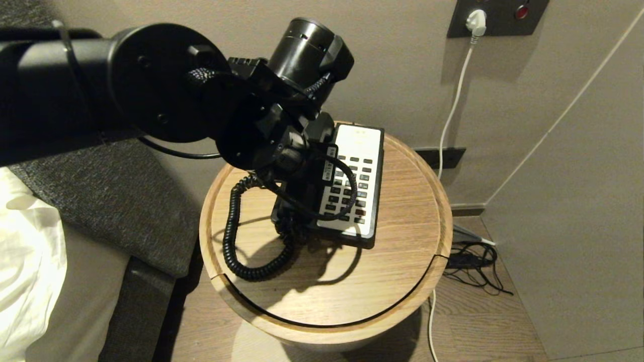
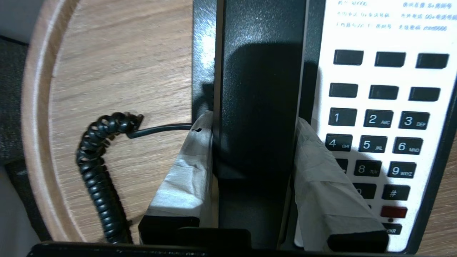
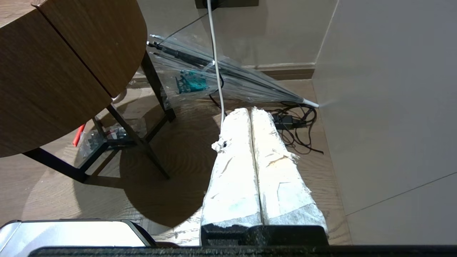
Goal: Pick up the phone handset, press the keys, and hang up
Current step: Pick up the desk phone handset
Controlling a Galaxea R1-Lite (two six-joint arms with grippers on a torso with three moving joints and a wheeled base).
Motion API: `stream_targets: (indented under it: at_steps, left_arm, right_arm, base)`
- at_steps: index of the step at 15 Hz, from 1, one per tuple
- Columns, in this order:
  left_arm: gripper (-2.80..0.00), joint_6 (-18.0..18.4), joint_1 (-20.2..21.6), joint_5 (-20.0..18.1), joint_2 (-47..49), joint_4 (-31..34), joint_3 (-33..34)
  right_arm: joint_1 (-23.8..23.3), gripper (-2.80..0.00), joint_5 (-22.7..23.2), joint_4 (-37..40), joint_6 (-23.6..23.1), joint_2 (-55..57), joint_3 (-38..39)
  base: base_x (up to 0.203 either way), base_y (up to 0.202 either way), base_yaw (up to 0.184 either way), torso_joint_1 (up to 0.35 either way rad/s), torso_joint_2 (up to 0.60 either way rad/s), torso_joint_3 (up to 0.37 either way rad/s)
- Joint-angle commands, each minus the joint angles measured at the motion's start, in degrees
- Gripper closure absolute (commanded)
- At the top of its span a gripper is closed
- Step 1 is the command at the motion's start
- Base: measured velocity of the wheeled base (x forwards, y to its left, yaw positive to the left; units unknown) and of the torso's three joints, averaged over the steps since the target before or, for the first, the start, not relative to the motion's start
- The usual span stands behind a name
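Left end effector [image 2: 255, 142] clamps the phone handset [image 2: 262, 89] mid-shaft, 9 o'clock of keypad [image 2: 375, 121]. Glossy, rigid, likely slippery; cord [image 2: 98, 171] will drag.

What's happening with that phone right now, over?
Left gripper clamped on the phone handset, handset still on the phone base. Right gripper shut, parked over the floor. Coiled cord slack on the table; nothing blocking.

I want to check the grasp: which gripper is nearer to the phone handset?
Left. The left gripper straddles the phone handset, a finger on each side. The right gripper hangs over the floor beside the table.
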Motion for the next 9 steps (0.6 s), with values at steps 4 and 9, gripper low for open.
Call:
stream_targets:
  at_steps: [4, 9]
  left_arm:
    - [0.0, -0.1, -0.4, 6.4, -2.2, 0.9, 0.9]
    - [0.0, 1.4, -0.4, 3.1, -5.9, -0.5, 0.1]
  right_arm:
    - [0.0, 0.0, 0.0, 0.0, 0.0, 0.1, 0.0]
    - [0.0, 0.0, 0.0, 0.0, 0.0, 0.1, 0.0]
  base:
    - [0.0, 0.0, 0.0, 0.0, 0.0, 0.0]
    - [0.0, 0.0, 0.0, 0.0, 0.0, 0.0]
